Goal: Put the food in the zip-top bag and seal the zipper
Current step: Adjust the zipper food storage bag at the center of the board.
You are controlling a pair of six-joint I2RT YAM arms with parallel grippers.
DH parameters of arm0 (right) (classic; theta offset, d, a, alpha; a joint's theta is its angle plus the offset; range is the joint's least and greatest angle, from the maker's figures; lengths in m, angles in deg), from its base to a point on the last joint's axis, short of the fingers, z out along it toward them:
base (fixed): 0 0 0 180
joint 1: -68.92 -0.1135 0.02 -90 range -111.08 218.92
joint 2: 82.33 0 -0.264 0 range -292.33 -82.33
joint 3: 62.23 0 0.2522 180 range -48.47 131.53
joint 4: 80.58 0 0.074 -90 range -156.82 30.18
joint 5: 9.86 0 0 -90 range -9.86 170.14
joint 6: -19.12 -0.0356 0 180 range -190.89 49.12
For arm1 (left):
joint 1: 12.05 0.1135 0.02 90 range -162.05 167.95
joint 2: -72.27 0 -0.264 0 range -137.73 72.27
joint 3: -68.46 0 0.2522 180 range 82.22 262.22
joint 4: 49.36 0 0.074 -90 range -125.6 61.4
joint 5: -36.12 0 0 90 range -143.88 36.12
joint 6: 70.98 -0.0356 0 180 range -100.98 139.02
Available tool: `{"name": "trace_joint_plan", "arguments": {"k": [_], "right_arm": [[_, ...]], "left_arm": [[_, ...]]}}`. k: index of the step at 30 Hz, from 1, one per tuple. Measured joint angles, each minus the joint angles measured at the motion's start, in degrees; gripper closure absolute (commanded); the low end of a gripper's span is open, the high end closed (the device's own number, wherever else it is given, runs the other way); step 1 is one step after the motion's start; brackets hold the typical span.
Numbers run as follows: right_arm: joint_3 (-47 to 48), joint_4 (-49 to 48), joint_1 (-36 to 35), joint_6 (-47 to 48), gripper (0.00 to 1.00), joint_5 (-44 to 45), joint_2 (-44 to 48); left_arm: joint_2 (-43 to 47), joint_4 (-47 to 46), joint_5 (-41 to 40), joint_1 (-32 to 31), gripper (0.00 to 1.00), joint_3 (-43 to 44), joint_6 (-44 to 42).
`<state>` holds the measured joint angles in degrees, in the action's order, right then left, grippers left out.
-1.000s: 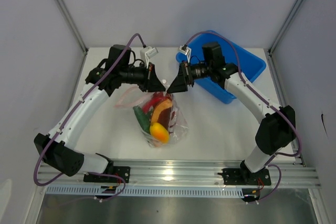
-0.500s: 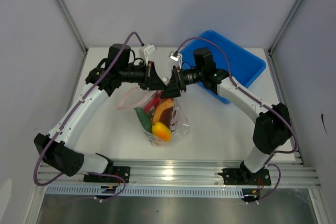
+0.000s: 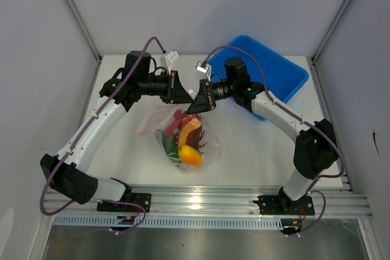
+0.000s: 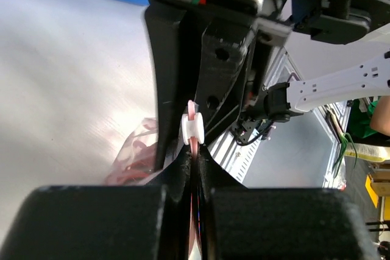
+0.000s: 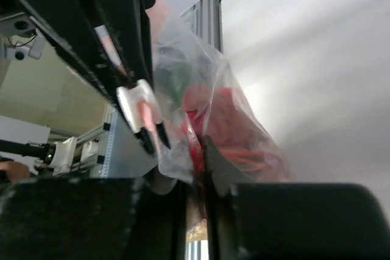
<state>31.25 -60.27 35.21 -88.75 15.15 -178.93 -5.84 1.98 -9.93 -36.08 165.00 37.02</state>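
The clear zip-top bag (image 3: 204, 141) hangs between both grippers above the table. Inside it lies the food: a yellow-orange fruit (image 3: 190, 155), a green chili (image 3: 168, 142), an orange piece (image 3: 192, 130) and red pieces (image 3: 181, 117). My left gripper (image 3: 184, 97) is shut on the pink zipper (image 4: 194, 150), just behind its white slider (image 4: 193, 129). My right gripper (image 3: 194, 106) faces it, tip to tip. In the right wrist view the right gripper (image 5: 200, 161) is shut on the bag's plastic (image 5: 210, 92) beside the slider (image 5: 137, 109).
A blue plastic bin (image 3: 280, 77) stands at the back right, under the right arm. The aluminium rail (image 3: 201, 202) runs along the near edge. Grey walls close the table (image 3: 256, 144) on three sides.
My right gripper moved left to the bag's top and closed from wide open onto the plastic. The bag shifted slightly. The left gripper kept its hold.
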Motion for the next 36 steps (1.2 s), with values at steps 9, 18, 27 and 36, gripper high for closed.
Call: {"name": "trace_joint_plan", "arguments": {"k": [9,18,27,36], "right_arm": [[0.0,0.2,0.0,-0.8,1.0,-1.6,0.0],[0.0,2.2,0.2,-1.6,1.0,-3.0,0.0],[0.6,3.7,0.6,-2.1,1.0,-3.0,0.0],[2.3,6.1,1.0,-2.5,1.0,-2.5,-0.4]], "left_arm": [[-0.1,1.9,-2.3,0.4,0.83,0.0,-2.1],[0.5,1.9,-2.4,0.9,0.49,0.5,-4.6],[3.2,2.8,-1.6,0.4,0.46,-2.4,-6.3],[4.7,5.6,-7.9,-2.5,0.64,-2.6,-9.6]]}}
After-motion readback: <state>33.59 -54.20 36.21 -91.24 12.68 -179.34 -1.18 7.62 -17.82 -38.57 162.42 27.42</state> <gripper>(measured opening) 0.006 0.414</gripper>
